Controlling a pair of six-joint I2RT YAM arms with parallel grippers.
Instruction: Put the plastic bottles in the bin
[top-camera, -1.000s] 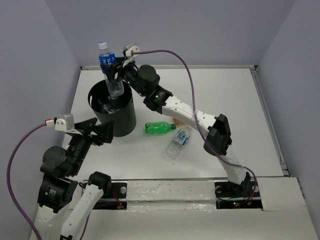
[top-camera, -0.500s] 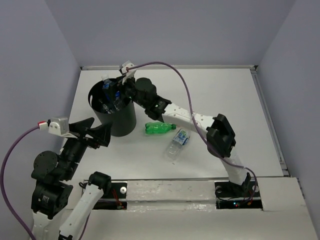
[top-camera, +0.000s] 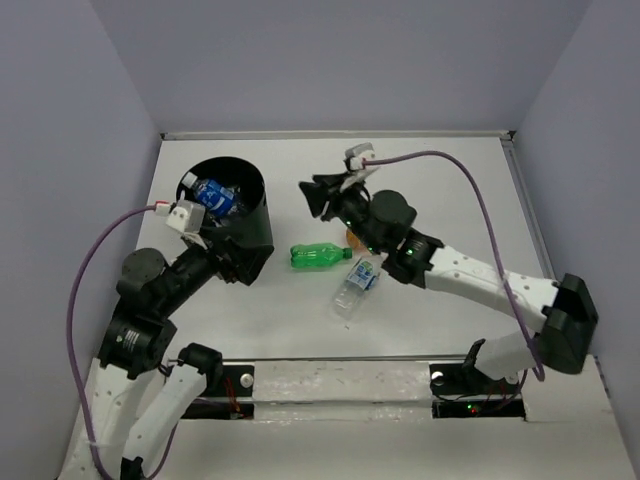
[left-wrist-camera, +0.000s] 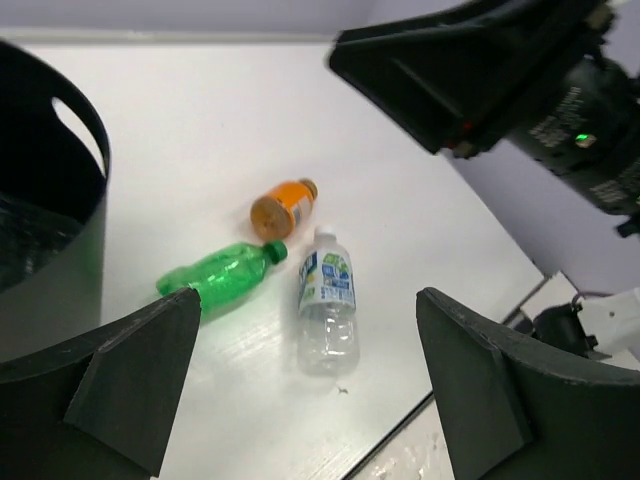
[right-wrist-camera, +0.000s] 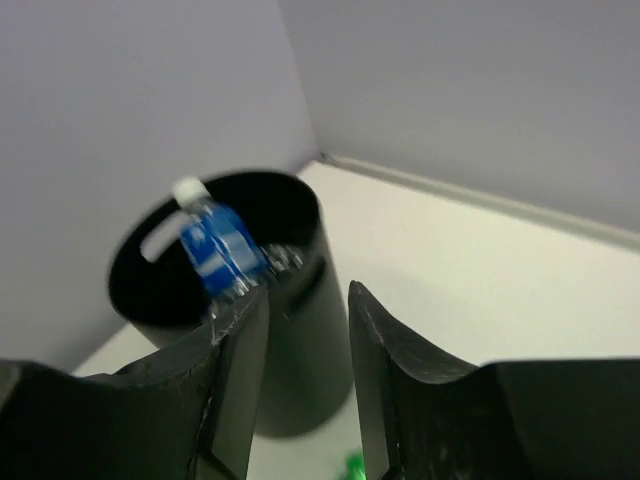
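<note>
The black bin (top-camera: 250, 205) stands at the back left, with a blue-labelled clear bottle (top-camera: 212, 195) leaning inside it among other bottles. A green bottle (top-camera: 320, 256), a clear bottle with a green-white label (top-camera: 357, 285) and an orange bottle (top-camera: 352, 239) lie on the table to its right. My right gripper (top-camera: 315, 195) is open and empty, right of the bin. In the right wrist view it (right-wrist-camera: 307, 295) faces the bin (right-wrist-camera: 300, 340) and the blue-labelled bottle (right-wrist-camera: 218, 245). My left gripper (top-camera: 245, 265) is wide open beside the bin's front. In the left wrist view it (left-wrist-camera: 308, 320) faces the green bottle (left-wrist-camera: 215, 277), clear bottle (left-wrist-camera: 327, 310) and orange bottle (left-wrist-camera: 282, 207).
The white table (top-camera: 450, 200) has a raised lip along its back and right edges, and purple-grey walls close it in. The right arm's forearm (top-camera: 470, 280) reaches across the table's middle right. The bin wall (left-wrist-camera: 60, 200) fills the left of the left wrist view.
My right gripper let the blue-labelled bottle go into the bin and pulled back to the right. My left arm swung forward to the bin's front.
</note>
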